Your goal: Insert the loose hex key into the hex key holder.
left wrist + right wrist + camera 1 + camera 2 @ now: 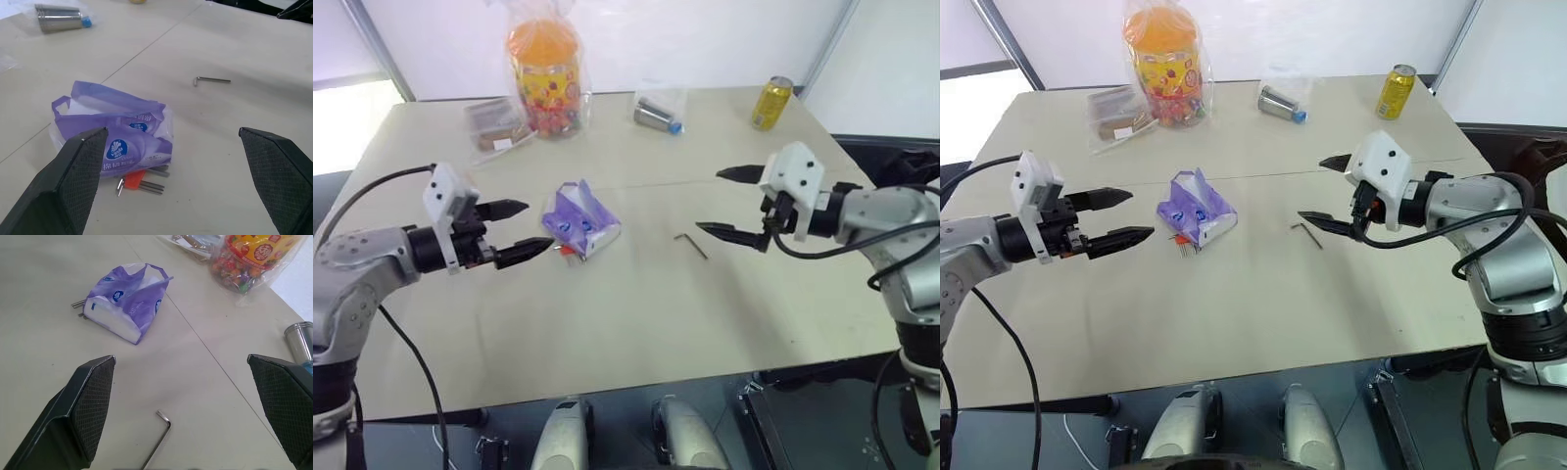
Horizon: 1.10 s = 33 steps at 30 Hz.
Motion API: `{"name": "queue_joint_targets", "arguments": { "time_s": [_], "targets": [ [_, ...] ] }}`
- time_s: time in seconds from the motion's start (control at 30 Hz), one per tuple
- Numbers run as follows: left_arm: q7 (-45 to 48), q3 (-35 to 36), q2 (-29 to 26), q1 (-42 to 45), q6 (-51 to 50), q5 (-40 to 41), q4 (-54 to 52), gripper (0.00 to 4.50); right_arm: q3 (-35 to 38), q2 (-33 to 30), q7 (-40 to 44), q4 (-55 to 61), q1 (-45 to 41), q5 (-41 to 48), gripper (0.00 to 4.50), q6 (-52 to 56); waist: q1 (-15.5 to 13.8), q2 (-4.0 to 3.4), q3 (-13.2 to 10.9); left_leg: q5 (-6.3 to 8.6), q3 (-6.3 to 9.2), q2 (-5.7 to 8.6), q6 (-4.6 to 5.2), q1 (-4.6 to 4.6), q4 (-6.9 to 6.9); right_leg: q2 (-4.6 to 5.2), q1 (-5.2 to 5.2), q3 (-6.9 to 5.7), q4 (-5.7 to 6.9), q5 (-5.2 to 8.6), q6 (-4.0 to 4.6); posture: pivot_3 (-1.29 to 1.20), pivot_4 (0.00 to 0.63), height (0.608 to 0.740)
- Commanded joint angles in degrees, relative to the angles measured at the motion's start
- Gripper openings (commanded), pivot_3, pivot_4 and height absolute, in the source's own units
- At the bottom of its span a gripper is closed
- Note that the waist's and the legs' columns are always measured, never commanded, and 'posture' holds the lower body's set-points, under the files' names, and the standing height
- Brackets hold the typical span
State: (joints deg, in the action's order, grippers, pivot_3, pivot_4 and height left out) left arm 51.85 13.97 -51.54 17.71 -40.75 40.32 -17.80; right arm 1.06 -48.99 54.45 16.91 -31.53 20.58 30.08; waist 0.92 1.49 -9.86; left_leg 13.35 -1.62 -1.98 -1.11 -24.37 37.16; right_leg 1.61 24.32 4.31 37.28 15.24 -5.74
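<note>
The loose hex key, a thin dark L-shaped rod, lies flat on the beige table, right of centre. The hex key holder, a small red-orange block with metal keys sticking out, lies half tucked under a purple packet. My left gripper hovers open just left of the packet, with empty jaws. Just right of the loose key hangs my right gripper, also open and empty, above the table. Both grippers point inward toward the middle.
At the table's far side stand a bagged orange-lidded candy jar, a clear bag with a brown item, a bagged metal cylinder and a yellow can. A seam crosses the tabletop.
</note>
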Motion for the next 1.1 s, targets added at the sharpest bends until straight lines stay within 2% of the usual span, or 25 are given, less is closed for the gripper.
{"name": "queue_joint_targets", "arguments": {
  "time_s": [0.03,0.5,0.97,1.0,1.03,1.1],
  "targets": [
    [1.88,-1.33,-0.55,0.04,3.46,-2.85,1.23,4.48,2.30,-1.04,-0.25,3.38,0.54,1.16,4.50,0.76,-0.03,0.00,0.00,0.00,0.00,0.00,0.00,0.00,0.00,0.00,0.00,0.00,0.00,0.00,0.00,0.00,0.150,0.740],
    [1.19,-14.43,10.58,8.99,15.40,-16.88,16.38,4.48,4.47,-1.13,-3.17,7.71,3.64,2.13,4.50,3.05,-0.32,0.00,0.00,0.00,0.03,0.02,0.00,-0.04,0.04,-0.02,0.00,-0.01,0.03,-0.03,-0.05,0.00,0.150,0.740],
    [0.43,-22.34,19.65,18.81,31.66,-31.76,42.22,4.48,7.91,-2.08,-8.17,13.81,7.75,2.69,4.50,7.87,-0.29,0.00,0.01,0.00,0.05,0.04,0.01,-0.05,0.11,-0.04,-0.01,-0.01,0.07,-0.04,-0.08,0.00,0.150,0.740],
    [0.31,-22.46,20.02,19.28,32.51,-32.38,43.47,3.94,8.07,-2.03,-8.50,14.04,7.76,2.91,4.50,8.24,-0.29,0.00,0.01,0.00,0.04,0.05,0.01,-0.05,0.11,-0.03,-0.01,0.00,0.08,-0.04,-0.08,0.00,0.150,0.740],
    [0.37,-22.47,20.46,19.77,33.16,-32.79,44.52,3.64,8.18,-2.01,-8.73,14.20,7.70,3.09,4.50,8.58,-0.27,0.01,0.01,0.00,0.05,0.04,0.01,-0.05,0.11,-0.04,-0.01,0.00,0.08,-0.05,-0.08,0.00,0.150,0.740],
    [0.50,-22.04,21.41,20.43,33.96,-32.99,45.93,2.58,8.29,-2.06,-8.95,14.37,7.85,3.14,4.50,8.78,-0.25,0.00,0.01,0.00,0.05,0.04,0.01,-0.05,0.11,-0.04,-0.01,-0.01,0.10,-0.05,-0.08,0.00,0.150,0.740]
  ]
}}
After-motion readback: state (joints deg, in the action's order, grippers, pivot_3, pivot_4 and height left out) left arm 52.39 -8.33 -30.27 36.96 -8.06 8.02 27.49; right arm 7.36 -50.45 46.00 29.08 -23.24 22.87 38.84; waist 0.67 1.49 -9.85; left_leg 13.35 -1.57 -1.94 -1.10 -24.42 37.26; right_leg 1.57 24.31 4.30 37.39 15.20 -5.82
